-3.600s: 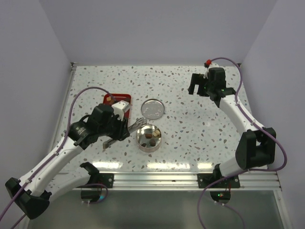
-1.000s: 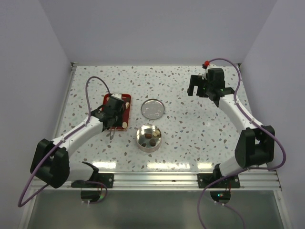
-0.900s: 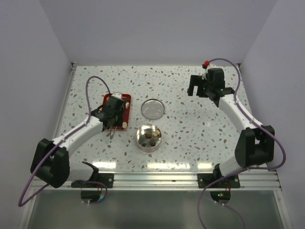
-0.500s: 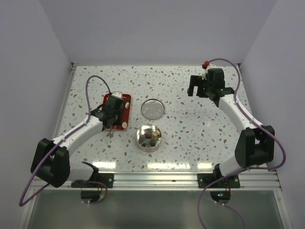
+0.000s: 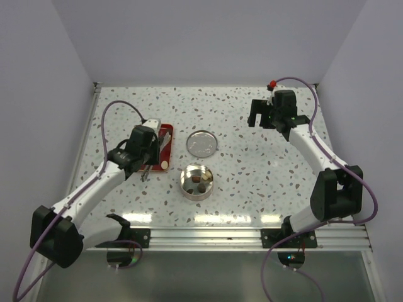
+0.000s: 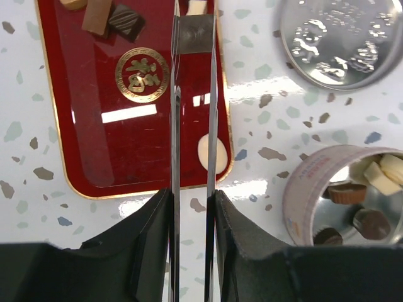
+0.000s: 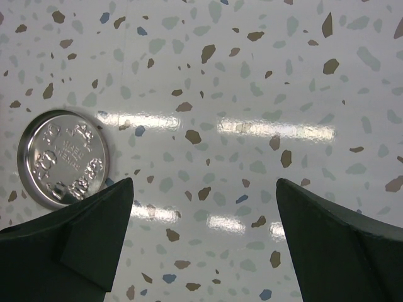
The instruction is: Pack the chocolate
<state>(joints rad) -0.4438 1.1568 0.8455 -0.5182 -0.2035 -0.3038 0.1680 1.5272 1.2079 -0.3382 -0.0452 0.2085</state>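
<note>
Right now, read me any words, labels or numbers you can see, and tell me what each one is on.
Tin lid: embossed lettering, too blurred to read.
Red tray: gold round emblem, characters not legible.
Round tin wall: faint print, too small to read.
Nothing else carries text.
</note>
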